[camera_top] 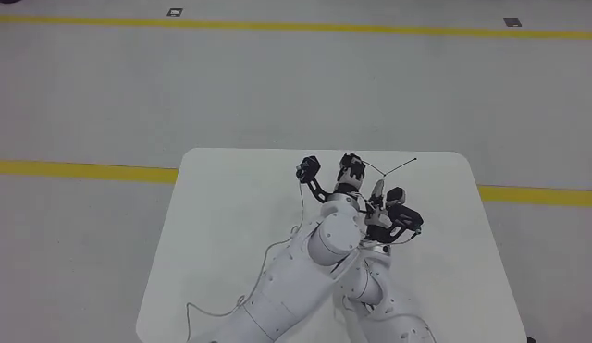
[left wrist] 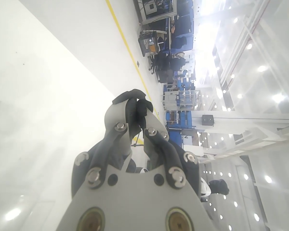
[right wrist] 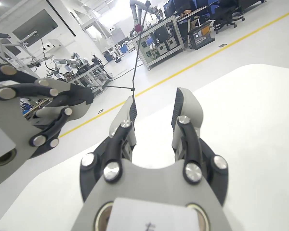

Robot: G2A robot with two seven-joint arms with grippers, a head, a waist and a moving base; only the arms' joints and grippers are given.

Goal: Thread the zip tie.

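While the left hand (left wrist: 136, 102) grips the zip tie (right wrist: 139, 46) mid-threading, the open right hand (right wrist: 156, 97) probably must pinch its free end.

Pale glossy floor (camera_top: 277, 84), yellow floor lines (camera_top: 296, 27), white table (camera_top: 231, 232), black office chairs (right wrist: 226, 8), bright ceiling lights (left wrist: 261, 68)

Dim and flat in the top view, with grey floor (camera_top: 277, 93) clearly darker than the white table (camera_top: 222, 241). Heavily overexposed in the left wrist view: washed almost to blank white over the table, flared around the ceiling lamps (left wrist: 262, 68), hazed across the hall behind. Dark against that glare at the tips of the left gripper (left wrist: 136, 104). Milder in the right wrist view, with wide-angle stretching toward the edges.
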